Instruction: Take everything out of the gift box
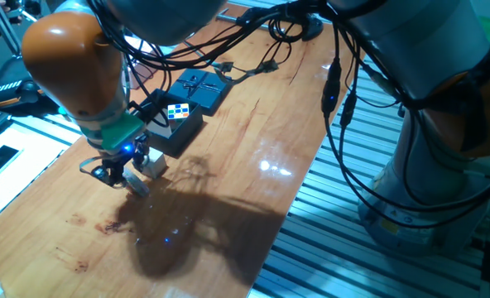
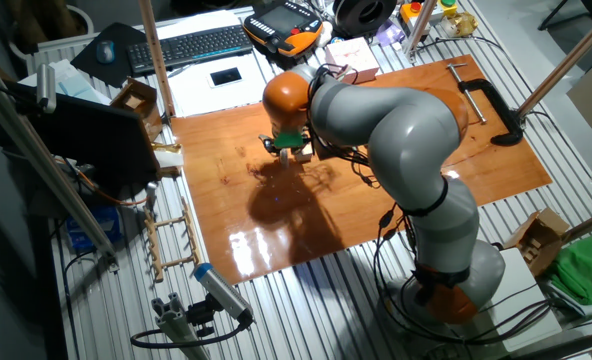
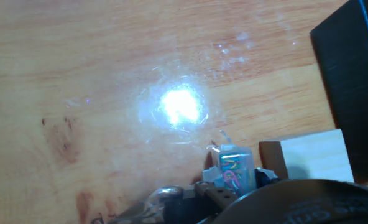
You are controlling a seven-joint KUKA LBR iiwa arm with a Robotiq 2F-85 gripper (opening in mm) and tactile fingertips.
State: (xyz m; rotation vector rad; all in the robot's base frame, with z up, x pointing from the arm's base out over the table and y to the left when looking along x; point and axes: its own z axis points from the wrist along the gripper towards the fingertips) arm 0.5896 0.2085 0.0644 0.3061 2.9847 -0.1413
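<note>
Here the end effector (image 1: 131, 176) hovers low over the table (image 1: 228, 149), just beside the box (image 1: 179, 126), jaws opening at the beige cube (image 1: 154, 165). The puzzle cube (image 1: 178, 112) sits in the box. Released from a height, the cube could tumble back against the box wall; opening lower avoids that.

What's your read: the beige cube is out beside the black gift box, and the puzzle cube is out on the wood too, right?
Not quite. The puzzle cube sits inside the gift box, as one fixed view shows. The beige cube is indeed out beside the box.
</note>
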